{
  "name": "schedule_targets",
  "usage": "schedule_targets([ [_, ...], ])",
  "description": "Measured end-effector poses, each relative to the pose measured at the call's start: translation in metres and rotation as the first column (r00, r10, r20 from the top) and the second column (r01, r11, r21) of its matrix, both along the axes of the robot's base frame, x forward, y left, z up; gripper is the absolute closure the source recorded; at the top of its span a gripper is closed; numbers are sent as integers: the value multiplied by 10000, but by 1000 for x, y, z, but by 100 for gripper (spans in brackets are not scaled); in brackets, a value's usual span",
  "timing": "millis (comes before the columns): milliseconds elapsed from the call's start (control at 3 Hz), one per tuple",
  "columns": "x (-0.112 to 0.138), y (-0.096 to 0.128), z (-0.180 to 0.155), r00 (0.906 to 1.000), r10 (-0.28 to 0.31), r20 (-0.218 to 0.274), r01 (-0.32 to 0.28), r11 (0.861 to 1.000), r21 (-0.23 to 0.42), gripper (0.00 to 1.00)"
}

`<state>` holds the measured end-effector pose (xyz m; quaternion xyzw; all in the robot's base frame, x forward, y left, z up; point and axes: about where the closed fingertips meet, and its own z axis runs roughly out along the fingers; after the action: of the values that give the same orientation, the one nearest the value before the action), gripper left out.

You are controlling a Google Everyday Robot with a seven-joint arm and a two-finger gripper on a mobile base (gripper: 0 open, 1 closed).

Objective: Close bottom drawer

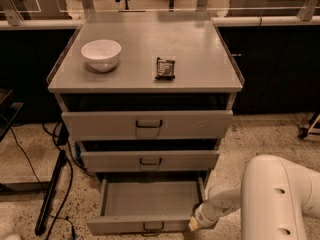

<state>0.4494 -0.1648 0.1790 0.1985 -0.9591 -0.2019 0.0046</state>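
The bottom drawer (145,226) is the lowest of three grey drawers in the cabinet; it stands pulled far out, its inside bare, with a small dark loop handle (153,228) on its low front panel. My gripper (194,224) is at the drawer's front right corner, touching or nearly touching the front panel. My white arm (275,199) reaches in from the lower right. The middle drawer (150,160) and top drawer (147,124) above are slightly out.
A white bowl (101,54) and a dark snack packet (165,68) lie on the cabinet top (200,49). A dark pole and cables (52,194) lie on the speckled floor at left. Dark counters run behind.
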Motion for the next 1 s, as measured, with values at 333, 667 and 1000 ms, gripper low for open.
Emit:
schedule_targets([
  [333,21,-8,1,9973,-551,477,557,9984,-129,100],
  [667,37,-14,8,9907,-1073,835,1107,9931,-374,100],
  [1000,38,-14,8,9899,-1124,862,1160,9926,-371,100],
])
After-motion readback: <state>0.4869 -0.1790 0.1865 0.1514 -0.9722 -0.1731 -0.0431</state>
